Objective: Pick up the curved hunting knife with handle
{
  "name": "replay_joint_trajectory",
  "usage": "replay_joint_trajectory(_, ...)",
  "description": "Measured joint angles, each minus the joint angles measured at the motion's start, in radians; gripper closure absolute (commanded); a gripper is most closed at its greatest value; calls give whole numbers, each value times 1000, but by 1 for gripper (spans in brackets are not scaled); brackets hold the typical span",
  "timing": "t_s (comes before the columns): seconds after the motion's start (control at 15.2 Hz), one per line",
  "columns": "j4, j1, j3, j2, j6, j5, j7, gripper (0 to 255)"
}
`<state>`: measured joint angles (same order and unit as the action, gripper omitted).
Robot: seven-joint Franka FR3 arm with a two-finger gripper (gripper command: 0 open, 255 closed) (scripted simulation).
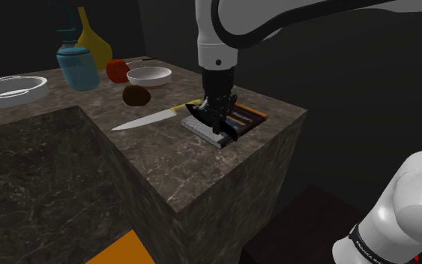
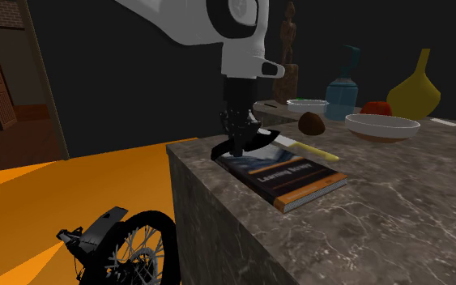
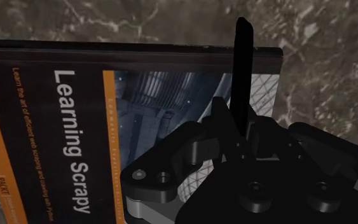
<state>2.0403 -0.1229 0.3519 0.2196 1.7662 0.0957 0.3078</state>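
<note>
The curved hunting knife point(image 1: 230, 132) is all black, and its handle and blade point(image 2: 265, 138) stick out to either side of the fingers. My black gripper point(image 1: 218, 118) is shut on it, pointing straight down over the "Learning Scrapy" book point(image 1: 248, 116) near the counter's corner. In the wrist view the thin dark blade point(image 3: 241, 70) runs away from the hand over the book cover point(image 3: 75, 127). The knife point(image 2: 228, 151) sits at or just above the book point(image 2: 303, 174); I cannot tell whether they touch.
A silver-bladed kitchen knife point(image 1: 153, 118) with a yellow handle lies beside the book. Behind it are a brown lump point(image 1: 136, 95), a white bowl point(image 1: 149, 75), a red item point(image 1: 117, 70), a blue bottle point(image 1: 76, 66), a yellow vase point(image 1: 93, 41) and a grey dish point(image 1: 10, 90). The counter edge point(image 1: 276, 131) is close.
</note>
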Motion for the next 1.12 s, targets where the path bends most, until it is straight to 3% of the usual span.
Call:
replay_joint_trajectory(0.33,-3,2,-2,0,-8,-1,0,255)
replay_joint_trajectory(1.12,-162,7,-8,-9,-164,-8,6,255)
